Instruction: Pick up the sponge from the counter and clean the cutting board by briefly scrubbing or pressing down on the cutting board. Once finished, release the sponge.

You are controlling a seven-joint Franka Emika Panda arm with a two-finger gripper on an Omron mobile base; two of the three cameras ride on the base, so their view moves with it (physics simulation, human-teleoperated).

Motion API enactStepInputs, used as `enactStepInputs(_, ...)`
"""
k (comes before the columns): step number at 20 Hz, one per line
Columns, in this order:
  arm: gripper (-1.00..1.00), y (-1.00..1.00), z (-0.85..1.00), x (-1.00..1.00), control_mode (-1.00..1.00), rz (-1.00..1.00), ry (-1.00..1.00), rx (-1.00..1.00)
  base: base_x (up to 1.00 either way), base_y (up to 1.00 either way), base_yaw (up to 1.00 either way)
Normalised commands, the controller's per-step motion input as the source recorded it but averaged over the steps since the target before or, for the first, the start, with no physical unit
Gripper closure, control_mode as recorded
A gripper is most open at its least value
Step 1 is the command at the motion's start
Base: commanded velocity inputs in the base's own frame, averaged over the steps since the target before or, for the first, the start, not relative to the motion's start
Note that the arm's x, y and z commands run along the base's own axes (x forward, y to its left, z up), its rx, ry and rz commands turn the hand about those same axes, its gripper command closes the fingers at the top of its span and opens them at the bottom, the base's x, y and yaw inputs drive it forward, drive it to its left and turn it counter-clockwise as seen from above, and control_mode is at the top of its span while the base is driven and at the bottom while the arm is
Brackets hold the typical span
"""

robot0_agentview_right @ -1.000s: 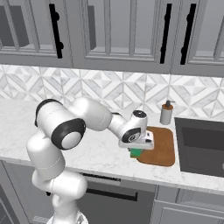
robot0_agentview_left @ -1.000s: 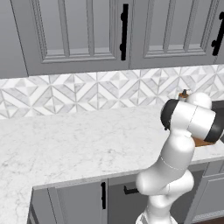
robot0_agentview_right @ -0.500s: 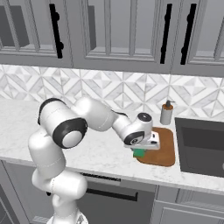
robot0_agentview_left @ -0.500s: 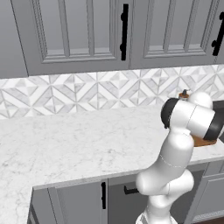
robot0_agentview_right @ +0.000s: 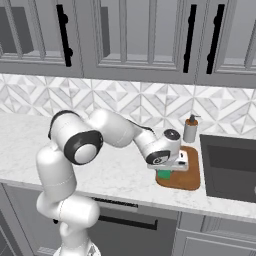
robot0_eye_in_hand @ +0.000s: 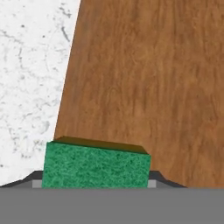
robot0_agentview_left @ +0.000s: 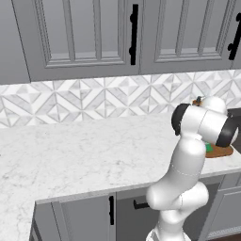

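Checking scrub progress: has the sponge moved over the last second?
Yes. In the right base view the sponge has slid to the right, farther onto the cutting board.

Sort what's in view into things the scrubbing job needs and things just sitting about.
Job:
sponge, held in the gripper with jaws closed on it
cutting board, under the sponge
counter

Just about:
soap bottle
sink
wall cabinets

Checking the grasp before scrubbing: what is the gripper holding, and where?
The sponge, pinched at its two opposite ends by the gripper, over the cutting board.
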Motion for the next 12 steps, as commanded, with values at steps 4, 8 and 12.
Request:
enactStepInputs(4, 1.00, 0.02, 0.00, 0.51, -1.00, 0.07, 0.00, 0.00, 0.00, 0.00, 0.00)
enactStepInputs(8, 1.00, 0.14, 0.00, 0.60, -1.00, 0.04, 0.00, 0.00, 0.00, 0.00, 0.00)
enactStepInputs(12, 1.00, 0.06, 0.00, 0.51, -1.00, 0.04, 0.00, 0.00, 0.00, 0.00, 0.00)
